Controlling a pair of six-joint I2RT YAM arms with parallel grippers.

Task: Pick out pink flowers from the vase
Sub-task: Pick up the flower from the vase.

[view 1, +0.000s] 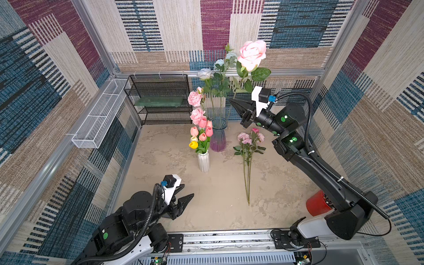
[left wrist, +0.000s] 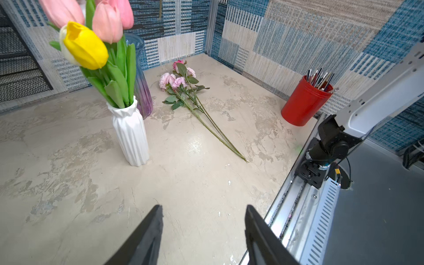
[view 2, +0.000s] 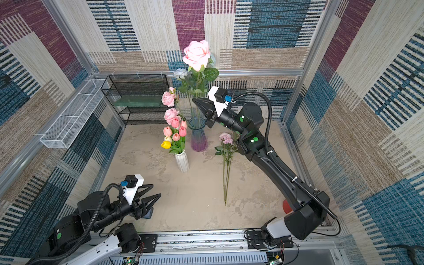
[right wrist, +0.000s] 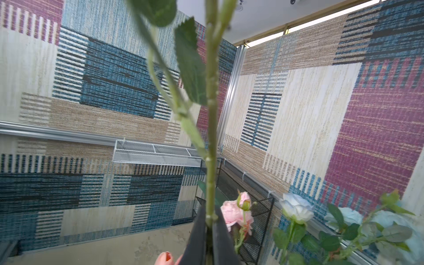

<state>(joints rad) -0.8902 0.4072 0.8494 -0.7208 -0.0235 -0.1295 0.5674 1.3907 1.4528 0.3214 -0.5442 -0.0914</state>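
Mottled beige table (view 1: 218, 206); patchwork woven walls (view 1: 160, 34) on an aluminium frame. At the back, a black mesh shelf (view 1: 160, 98) and a white mesh basket (view 1: 98, 119). Red cup (left wrist: 305, 101) of brushes at the right edge.

Right gripper (view 1: 231, 101) is clamped on the stem of a pink rose (view 1: 252, 54), bloom high above the glass vase (view 1: 218, 135). The stem's lower end is possibly inside the vase; unclear.

Pale blue roses (view 1: 204, 73) crowd the stem. Pink peonies (view 1: 195, 98) lean left of the vase, above a white vase (view 1: 203, 161) of tulips (view 1: 202, 135).

Pink stems (view 1: 249, 138) lie flat to the right of the glass vase.

Left gripper (view 1: 188, 190) is well above the table at front left, fingers apart, empty.
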